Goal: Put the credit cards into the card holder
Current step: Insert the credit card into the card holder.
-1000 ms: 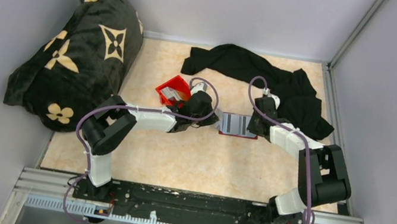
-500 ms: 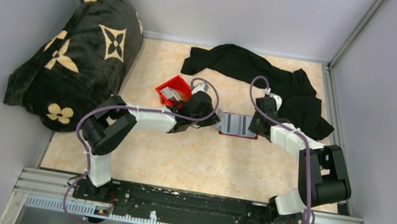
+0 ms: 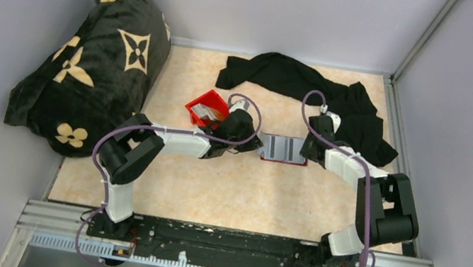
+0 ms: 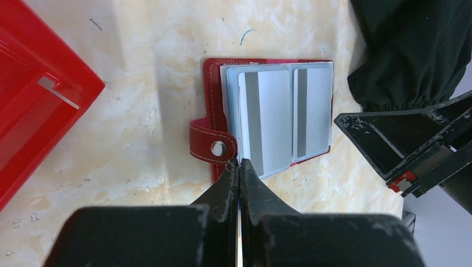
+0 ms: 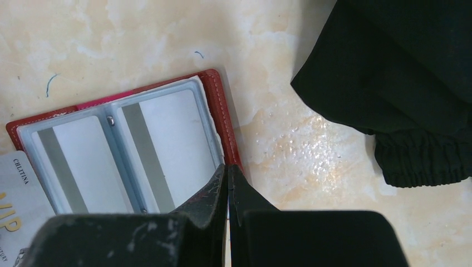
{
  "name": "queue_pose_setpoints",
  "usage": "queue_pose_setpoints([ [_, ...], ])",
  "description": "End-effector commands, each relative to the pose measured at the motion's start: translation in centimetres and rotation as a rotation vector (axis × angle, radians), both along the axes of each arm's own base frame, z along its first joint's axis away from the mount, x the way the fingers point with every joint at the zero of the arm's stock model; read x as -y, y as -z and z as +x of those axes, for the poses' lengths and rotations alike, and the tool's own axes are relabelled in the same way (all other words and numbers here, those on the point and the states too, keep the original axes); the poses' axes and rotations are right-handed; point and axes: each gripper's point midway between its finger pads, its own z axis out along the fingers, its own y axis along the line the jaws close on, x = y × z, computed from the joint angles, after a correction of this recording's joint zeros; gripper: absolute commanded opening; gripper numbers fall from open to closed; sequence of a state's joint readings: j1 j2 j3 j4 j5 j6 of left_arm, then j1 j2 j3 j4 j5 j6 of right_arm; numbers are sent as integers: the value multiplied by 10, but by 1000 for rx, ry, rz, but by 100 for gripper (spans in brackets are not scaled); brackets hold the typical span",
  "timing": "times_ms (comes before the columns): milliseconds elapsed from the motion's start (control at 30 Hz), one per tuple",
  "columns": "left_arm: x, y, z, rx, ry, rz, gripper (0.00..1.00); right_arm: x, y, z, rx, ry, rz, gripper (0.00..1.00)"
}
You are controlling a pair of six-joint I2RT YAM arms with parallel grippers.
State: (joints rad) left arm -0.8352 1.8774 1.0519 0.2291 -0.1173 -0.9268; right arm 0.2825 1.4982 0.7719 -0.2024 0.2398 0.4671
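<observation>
Table (image 4: pixel 139 83): card holder (image 4: pixel 211 94) open; left hand (image 4: pixel 239 167), right hand (image 5: pixel 227 172) closed, contact unclear.

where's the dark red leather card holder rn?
Top view: the card holder lies open mid-table between the left gripper and right gripper, right of the bright red plastic bin.

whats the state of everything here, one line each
card holder, open, lying flat
credit cards, two showing in its pockets
left gripper, shut at its edge
right gripper, shut at its opposite edge
red bin, upright, pale cards inside
black garment, crumpled
pillow, lying slumped
</observation>
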Motion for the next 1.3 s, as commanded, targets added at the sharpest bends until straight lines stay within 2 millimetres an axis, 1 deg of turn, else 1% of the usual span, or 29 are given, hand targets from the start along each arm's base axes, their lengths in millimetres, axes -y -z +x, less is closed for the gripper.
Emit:
queue_pose_setpoints([
  [0,11,-8,8,25,14,-29,0,10,-9,5,44,37,-10,0],
  [400,13,-3,9,15,18,-31,0,14,2,4,20,48,-14,0],
  [800,21,-9,8,10,30,-76,0,13,10,3,-2,42,-7,0],
  [1100,27,-21,8,22,43,-123,0,11,14,2,-12,38,2,0],
  [1267,30,-21,7,15,46,-141,0,10,15,2,-16,32,6,0],
])
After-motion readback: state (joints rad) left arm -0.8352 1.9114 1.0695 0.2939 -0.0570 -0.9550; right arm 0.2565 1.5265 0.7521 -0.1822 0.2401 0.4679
